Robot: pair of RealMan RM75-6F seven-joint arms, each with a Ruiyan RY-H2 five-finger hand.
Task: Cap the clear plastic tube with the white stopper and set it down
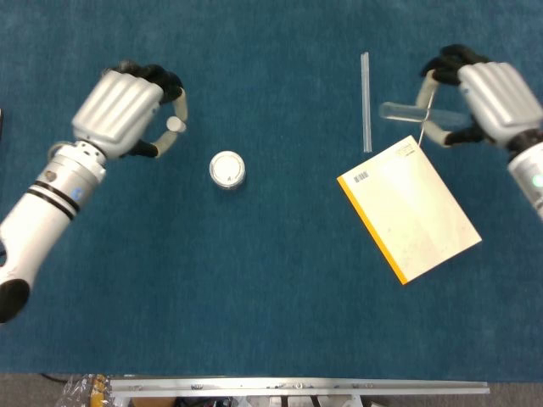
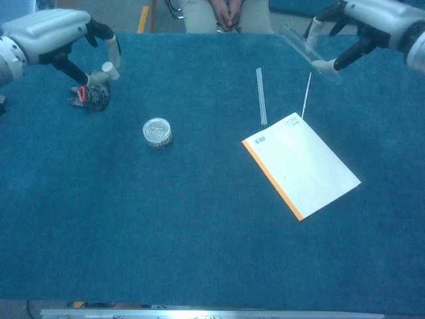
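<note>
My left hand (image 1: 127, 110) (image 2: 63, 36) is raised over the table's left side and pinches a small white stopper (image 1: 174, 125) (image 2: 106, 68) between thumb and finger. My right hand (image 1: 484, 102) (image 2: 362, 23) hovers at the far right and holds the clear plastic tube (image 1: 407, 113) (image 2: 307, 50), whose open end points left toward the table's middle. The two hands are well apart.
A small round container (image 1: 227, 170) (image 2: 157, 131) with a white top stands left of centre. A yellow-edged notebook (image 1: 409, 209) (image 2: 302, 163) lies right of centre. Beyond it lie a clear rod (image 1: 366, 100) and a thin white stick (image 2: 306, 94). A grey-orange glove (image 2: 89, 97) lies far left.
</note>
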